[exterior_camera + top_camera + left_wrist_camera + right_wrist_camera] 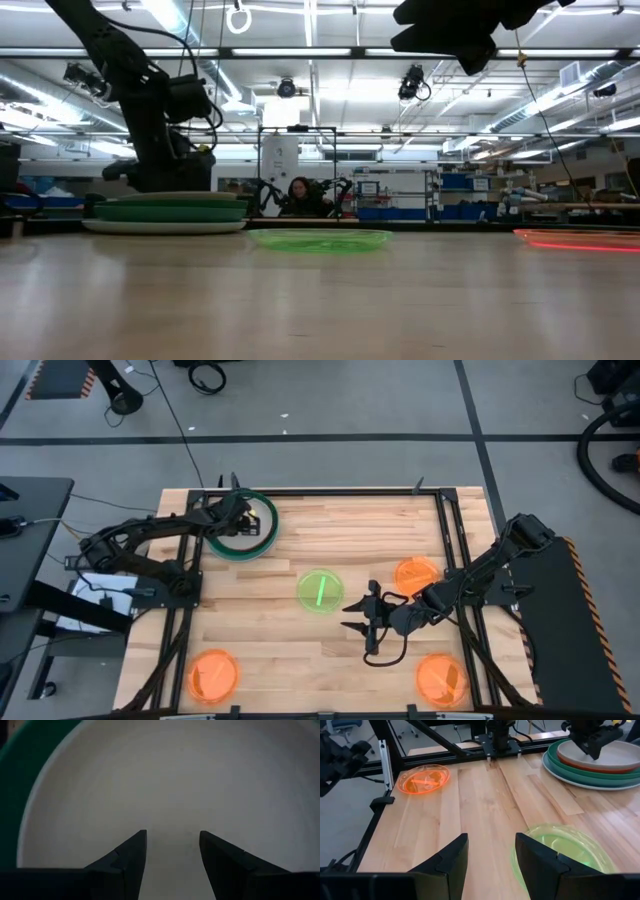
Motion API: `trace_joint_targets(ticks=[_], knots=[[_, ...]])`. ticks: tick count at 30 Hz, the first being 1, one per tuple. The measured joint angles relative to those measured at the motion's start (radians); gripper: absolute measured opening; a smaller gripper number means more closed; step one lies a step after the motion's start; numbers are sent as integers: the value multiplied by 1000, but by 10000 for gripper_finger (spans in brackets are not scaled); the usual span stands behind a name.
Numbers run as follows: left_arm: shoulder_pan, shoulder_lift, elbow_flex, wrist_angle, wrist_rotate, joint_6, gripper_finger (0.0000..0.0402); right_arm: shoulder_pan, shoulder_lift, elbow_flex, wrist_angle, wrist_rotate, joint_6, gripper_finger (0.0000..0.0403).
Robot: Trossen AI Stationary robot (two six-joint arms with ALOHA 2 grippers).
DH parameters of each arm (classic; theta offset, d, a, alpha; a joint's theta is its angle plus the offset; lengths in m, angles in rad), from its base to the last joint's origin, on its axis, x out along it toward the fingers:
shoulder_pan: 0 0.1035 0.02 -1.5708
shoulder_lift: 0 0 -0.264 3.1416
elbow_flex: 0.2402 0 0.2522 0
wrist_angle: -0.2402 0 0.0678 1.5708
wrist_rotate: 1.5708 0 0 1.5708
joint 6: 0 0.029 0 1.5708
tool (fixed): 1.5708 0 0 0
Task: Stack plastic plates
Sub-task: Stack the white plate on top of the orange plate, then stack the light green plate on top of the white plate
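Observation:
A stack of large plates (240,540) sits at the table's far left, with a cream plate (200,780) on top and a teal rim (20,780) below it. My left gripper (172,837) hangs open close over the cream plate (620,752); I cannot tell whether it touches. A neon-green plate (320,591) lies flat mid-table. My right gripper (350,616) is open and raised above the table, to the right of the green plate (565,850) and a little nearer.
Three small orange plates lie flat on the wood: one right of centre (415,573), one near-left (213,675), one near-right (440,678). A black frame rail (330,492) borders the table. A person (298,195) sits in the room beyond.

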Motion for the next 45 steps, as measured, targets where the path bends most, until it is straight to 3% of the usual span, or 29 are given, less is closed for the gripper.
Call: trace_joint_targets(ticks=[7,16,20,23,27,32,38,45], knots=[[-8,-1,1,103,-5,-1,190,0,0,0,-1,0,6,173],[-14,-10,0,91,-8,27,190,1,0,0,-1,0,20,173],[-26,-110,0,87,-8,63,190,0,24,0,-13,0,96,173],[-79,-212,1,70,-1,86,190,-13,86,0,6,-23,31,173],[-245,-332,1,100,18,190,190,-36,155,9,102,-80,-91,173],[-587,-371,1,298,111,323,190,-33,156,41,121,-112,-163,173],[-932,-316,2,477,75,448,190,-4,122,41,100,-98,-181,173],[-1167,-163,2,746,52,475,190,24,106,41,92,-75,-207,173]])
